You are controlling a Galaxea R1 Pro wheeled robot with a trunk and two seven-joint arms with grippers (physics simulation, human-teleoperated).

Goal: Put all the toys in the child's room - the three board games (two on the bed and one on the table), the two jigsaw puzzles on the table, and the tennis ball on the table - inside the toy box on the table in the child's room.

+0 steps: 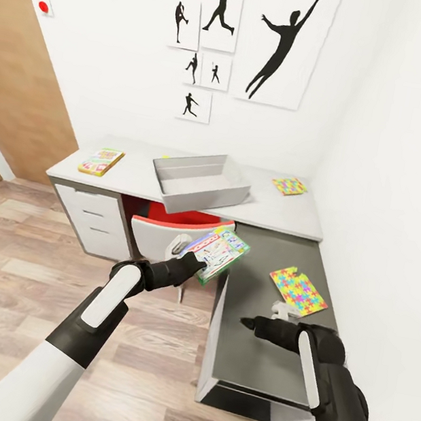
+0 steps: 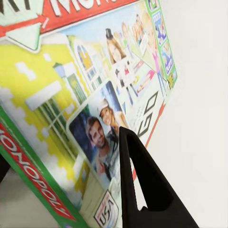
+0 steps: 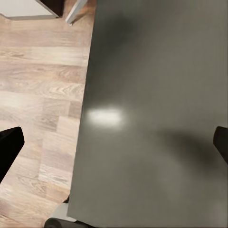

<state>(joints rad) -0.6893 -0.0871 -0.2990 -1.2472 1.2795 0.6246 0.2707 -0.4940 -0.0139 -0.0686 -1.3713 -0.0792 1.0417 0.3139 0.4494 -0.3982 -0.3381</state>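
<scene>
Right then, the left claw (image 1: 195,263), near the middle of the head picture, was pinched shut on a board game (image 1: 217,251) with a green edge and the word MONOPOLY on it. One black finger (image 2: 142,185) lay flat on its cover. The game hung in the air, tilted, just below the toy box (image 1: 200,182) on the table (image 1: 286,213). The right claw (image 1: 246,323) hovered over the dark cabinet (image 1: 260,357) at lower right, spread wide and holding nothing.

Another board game (image 1: 100,161) lay at the table's left end. One jigsaw puzzle (image 1: 289,185) lay at upper right, and a second puzzle (image 1: 297,289) sat on the cabinet.

The step looked like carrying the game to the box. Next, the arm would need to lift it above the wall, then let go.
</scene>
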